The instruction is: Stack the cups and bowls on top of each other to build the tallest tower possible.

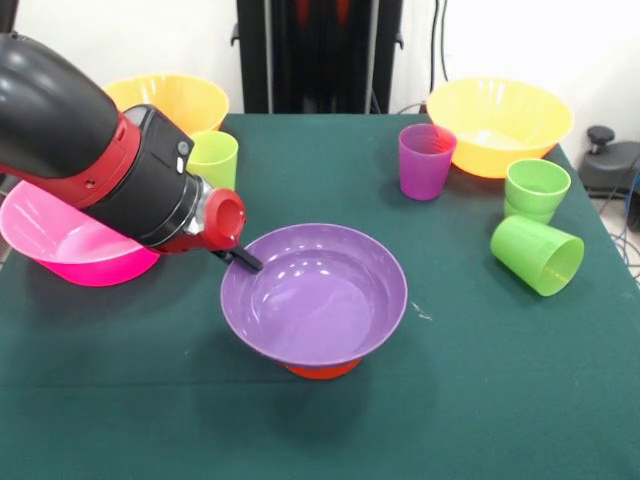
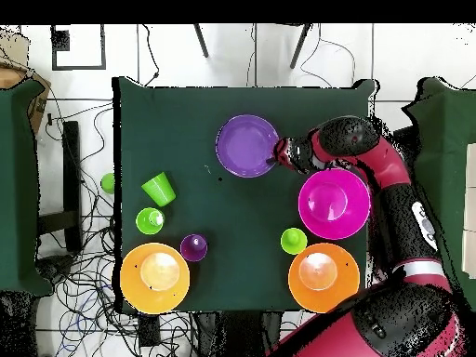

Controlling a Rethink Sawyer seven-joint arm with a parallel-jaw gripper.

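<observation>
We're at the purple bowl (image 1: 314, 293) now, sitting on the small orange bowl (image 1: 322, 370) mid-table; only an orange sliver peeks out beneath it. The gripper (image 1: 243, 259) is right at the bowl's rim, one dark finger showing against it; whether the fingers are wide or pinched on that rim we cannot tell. We'd judge this bowl light, stiff and glossy, so slippery; the thin rim is the one place to take hold, and a wide bowl on a narrow base looks tippy. The yellow-green cup (image 1: 213, 158) stands upright behind the arm, near the pink bowl (image 1: 70, 240); tapered and smooth, best pinched across its wall. Room: open green cloth in front of the tower; the tipped green cup (image 1: 537, 254) lies well apart toward the table edge (image 1: 600, 235).
</observation>
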